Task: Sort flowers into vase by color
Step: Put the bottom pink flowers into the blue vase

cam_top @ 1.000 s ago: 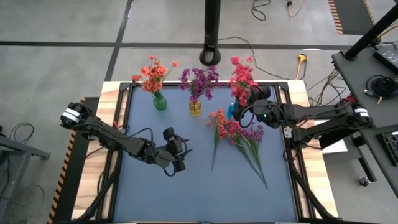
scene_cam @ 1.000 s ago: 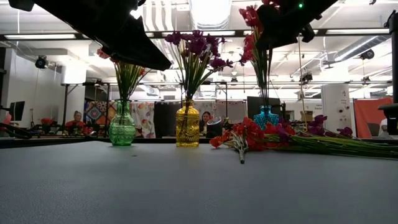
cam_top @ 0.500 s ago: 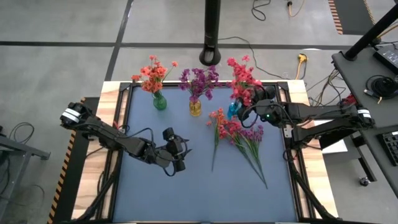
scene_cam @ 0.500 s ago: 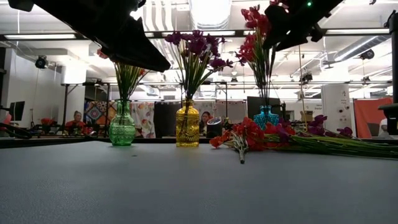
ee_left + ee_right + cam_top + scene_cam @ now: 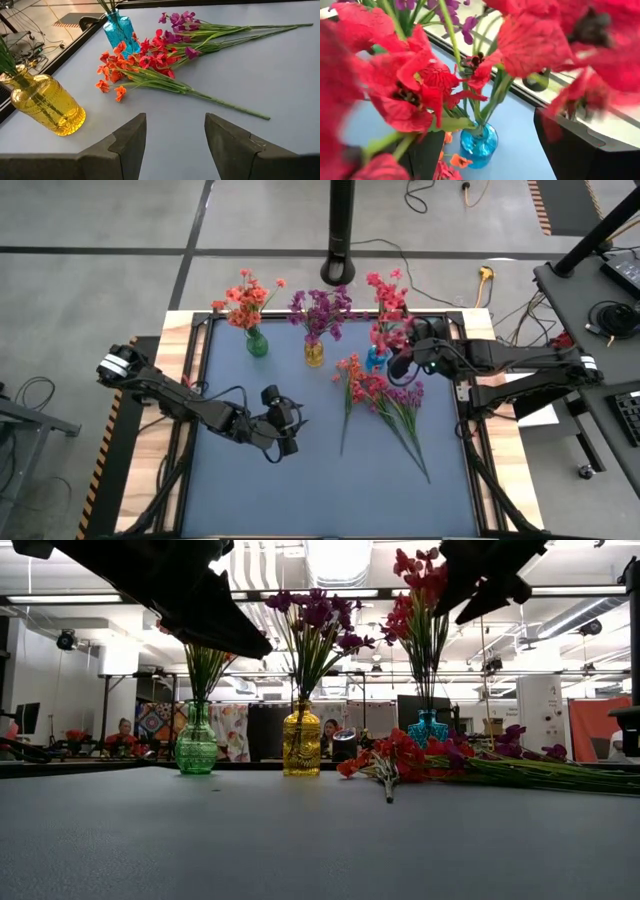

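Note:
Three vases stand along the table's far side. The green one [image 5: 257,344] holds orange-red flowers, the yellow one [image 5: 314,353] purple ones. The blue one [image 5: 375,361] holds pink-red ones [image 5: 418,595]. Several loose flowers [image 5: 385,402] lie flat on the table right of centre, blossoms toward the vases. My right gripper [image 5: 400,358] hangs open just right of the blue vase, at blossom height. The pink-red blossoms [image 5: 415,90] stand between and before its fingers. My left gripper [image 5: 175,125] hovers open over the table's middle left, holding nothing. My right gripper stands open at the pink-red blossoms. A blossom and a green stalk [image 5: 390,142] cross in front of one finger. Whether any finger touches them, I cannot tell.
The table's near half is bare blue mat [image 5: 300,490]. A black frame rail [image 5: 463,390] runs along the right edge beneath my right arm. A black pole [image 5: 340,240] rises behind the far edge. People sit in the room beyond the table.
My right gripper has opened wider at the pink-red flowers, shifted a little toward the table's right edge and turned slightly. The pink-red flowers stay standing in the blue vase, more of them now clear of the gripper.

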Controlling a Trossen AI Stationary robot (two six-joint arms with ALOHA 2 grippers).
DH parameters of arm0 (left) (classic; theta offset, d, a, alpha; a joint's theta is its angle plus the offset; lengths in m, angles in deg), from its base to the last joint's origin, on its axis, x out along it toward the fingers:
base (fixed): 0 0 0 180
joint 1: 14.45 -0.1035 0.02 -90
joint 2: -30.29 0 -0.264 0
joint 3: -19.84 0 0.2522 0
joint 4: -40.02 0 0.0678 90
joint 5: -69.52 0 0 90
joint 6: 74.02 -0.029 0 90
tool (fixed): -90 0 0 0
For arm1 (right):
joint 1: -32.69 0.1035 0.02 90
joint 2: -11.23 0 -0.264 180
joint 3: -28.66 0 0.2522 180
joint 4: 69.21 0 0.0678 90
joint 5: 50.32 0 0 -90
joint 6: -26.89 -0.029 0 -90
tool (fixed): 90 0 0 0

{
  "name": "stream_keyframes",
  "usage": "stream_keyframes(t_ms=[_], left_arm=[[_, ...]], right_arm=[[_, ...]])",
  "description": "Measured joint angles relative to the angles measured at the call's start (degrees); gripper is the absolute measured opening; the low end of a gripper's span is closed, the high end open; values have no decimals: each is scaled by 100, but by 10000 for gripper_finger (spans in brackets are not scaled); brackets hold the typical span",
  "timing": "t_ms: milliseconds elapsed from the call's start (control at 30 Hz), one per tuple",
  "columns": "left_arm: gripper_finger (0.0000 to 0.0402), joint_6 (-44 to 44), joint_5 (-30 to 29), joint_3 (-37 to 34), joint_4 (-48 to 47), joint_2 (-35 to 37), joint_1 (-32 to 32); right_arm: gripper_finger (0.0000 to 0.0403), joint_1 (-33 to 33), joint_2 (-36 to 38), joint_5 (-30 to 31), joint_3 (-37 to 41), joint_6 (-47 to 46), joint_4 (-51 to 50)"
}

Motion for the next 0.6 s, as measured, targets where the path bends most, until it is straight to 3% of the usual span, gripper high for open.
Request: stream_keyframes(t_ms=[600], left_arm=[[185, 727, 118, 0, 140, -280, 0]], right_arm=[[293, 0, -7, -884, -1110, -1250, -2390]])
